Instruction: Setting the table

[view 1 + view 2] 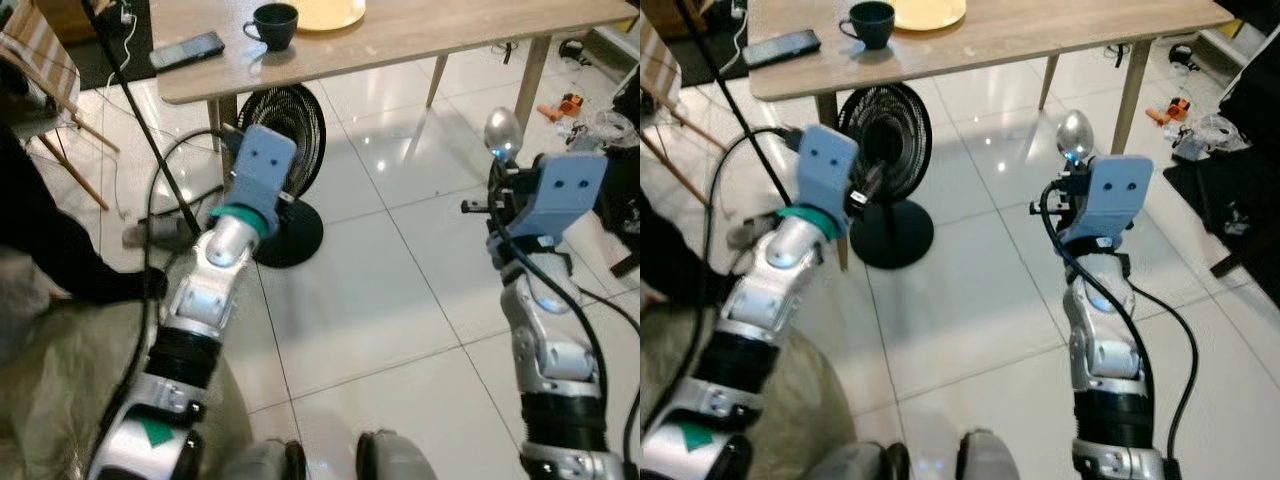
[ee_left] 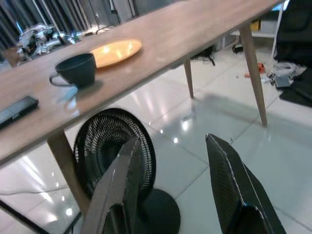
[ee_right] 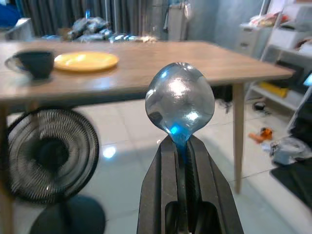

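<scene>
a silver spoon (image 3: 180, 102) stands bowl-up, its handle clamped between the right gripper's (image 3: 179, 146) fingers, held over the tiled floor (image 1: 400, 290) short of the wooden table (image 1: 440, 30) bearing a dark cup (image 1: 273, 24), yellow plate (image 1: 330, 12) and phone (image 1: 187, 50), while the left gripper (image 2: 170, 161), fingers apart, hovers by the black fan (image 1: 285, 140).

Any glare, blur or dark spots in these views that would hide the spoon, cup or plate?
Right wrist view: spoon sharp with a blue glint, cup and plate behind soft. Left wrist view: glare on the plate, the open left gripper dark. Eye views: tile floor reflects lamps; the right gripper holds the spoon clearly.
</scene>
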`<state>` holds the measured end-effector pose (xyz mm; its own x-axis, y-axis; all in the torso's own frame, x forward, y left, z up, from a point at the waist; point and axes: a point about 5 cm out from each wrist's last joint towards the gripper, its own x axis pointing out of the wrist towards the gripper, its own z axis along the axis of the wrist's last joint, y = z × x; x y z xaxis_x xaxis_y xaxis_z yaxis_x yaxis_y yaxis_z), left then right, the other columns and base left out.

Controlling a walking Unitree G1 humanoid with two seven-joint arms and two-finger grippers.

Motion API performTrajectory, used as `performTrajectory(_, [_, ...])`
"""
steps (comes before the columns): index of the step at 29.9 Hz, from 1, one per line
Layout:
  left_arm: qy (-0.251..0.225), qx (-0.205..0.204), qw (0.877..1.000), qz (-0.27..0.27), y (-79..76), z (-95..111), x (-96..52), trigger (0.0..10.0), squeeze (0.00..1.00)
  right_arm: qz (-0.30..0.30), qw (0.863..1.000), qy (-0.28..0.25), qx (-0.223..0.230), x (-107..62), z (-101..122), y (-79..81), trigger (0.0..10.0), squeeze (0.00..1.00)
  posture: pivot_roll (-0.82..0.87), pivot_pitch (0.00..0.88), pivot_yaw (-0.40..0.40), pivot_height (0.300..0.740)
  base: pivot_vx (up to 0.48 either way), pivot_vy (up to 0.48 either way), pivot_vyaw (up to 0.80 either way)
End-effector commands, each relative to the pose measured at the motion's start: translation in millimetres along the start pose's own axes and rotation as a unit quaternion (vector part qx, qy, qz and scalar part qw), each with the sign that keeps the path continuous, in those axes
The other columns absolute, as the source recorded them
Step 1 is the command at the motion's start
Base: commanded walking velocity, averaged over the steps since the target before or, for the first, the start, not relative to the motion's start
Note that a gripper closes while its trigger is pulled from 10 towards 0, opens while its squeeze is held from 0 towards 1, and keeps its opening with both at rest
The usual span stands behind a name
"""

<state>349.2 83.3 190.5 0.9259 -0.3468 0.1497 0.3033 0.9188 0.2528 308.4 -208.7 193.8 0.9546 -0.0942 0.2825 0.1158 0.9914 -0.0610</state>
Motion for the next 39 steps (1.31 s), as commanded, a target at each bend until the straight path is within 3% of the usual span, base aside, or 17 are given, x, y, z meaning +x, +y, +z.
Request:
performTrajectory(1, [0.01, 0.004, 1.0, 0.012, 8.2, -6, -2.9, 10.0, 0.0, 0.016, 1.0, 0.002, 0.0, -0.2, -2, 8.5, 10.0, 0.0, -0.05, 0.029, 0.092, 0.74, 0.461, 0.0, 0.0])
performTrajectory(14, [0.01, 0.008, 0.999, 0.036, 17.2, -6, -7.9, 10.0, 0.0, 0.069, 0.998, 0.001, -0.009, 3.6, -3, 23.9, 10.0, 0.0, -0.01, 0.03, 0.06, 0.74, 0.456, 0.0, 0.0])
performTrajectory(17, [-0.004, 0.021, 0.996, 0.088, 38.3, -3, -27.9, 10.0, 0.0, 0.112, 0.994, 0.004, -0.001, 9.2, -4, 40.5, 10.0, 0.0, 0.03, 0.032, 0.02, 0.74, 0.447, 0.0, 0.0])
performTrajectory(21, [-0.004, 0.021, 0.996, 0.088, 38.3, -3, -27.9, 10.0, 0.0, 0.112, 0.994, 0.004, -0.001, 9.2, -4, 40.5, 10.0, 0.0, 0.03, 0.032, 0.02, 0.74, 0.442, 0.0, 0.0])
performTrajectory(23, [-0.008, 0.028, 0.993, 0.114, 51.2, -1, -45.4, 10.0, 0.0, 0.138, 0.99, 0.004, 0.005, 13.6, -4, 52.6, 10.0, 0.0, 0.06, 0.032, 0.008, 0.74, 0.441, 0.0, 0.0])
performTrajectory(25, [-0.008, 0.03, 0.992, 0.121, 55.2, 0, -51.5, 10.0, 0.0, 0.144, 0.99, 0.005, 0.005, 15.5, -4, 56.7, 10.0, 0.0, 0.06, 0.03, 0.003, 0.74, 0.435, 0.0, 0.0])
performTrajectory(32, [-0.004, 0.038, 0.991, 0.125, 60.2, 1, -59.7, 10.0, 0.0, 0.132, 0.991, 0.016, -0.012, 22.7, -8, 58.6, 10.0, 0.0, 0.07, 0.03, 0.001, 0.74, 0.417, 0.0, 0.0])
performTrajectory(39, [0.004, 0.04, 0.991, 0.126, 61.2, -1, -58.1, 10.0, 0.0, 0.115, 0.993, 0.02, -0.022, 22.6, -10, 55.4, 10.0, 0.0, 0.07, 0.03, 0.003, 0.74, 0.355, 0.0, 0.0])
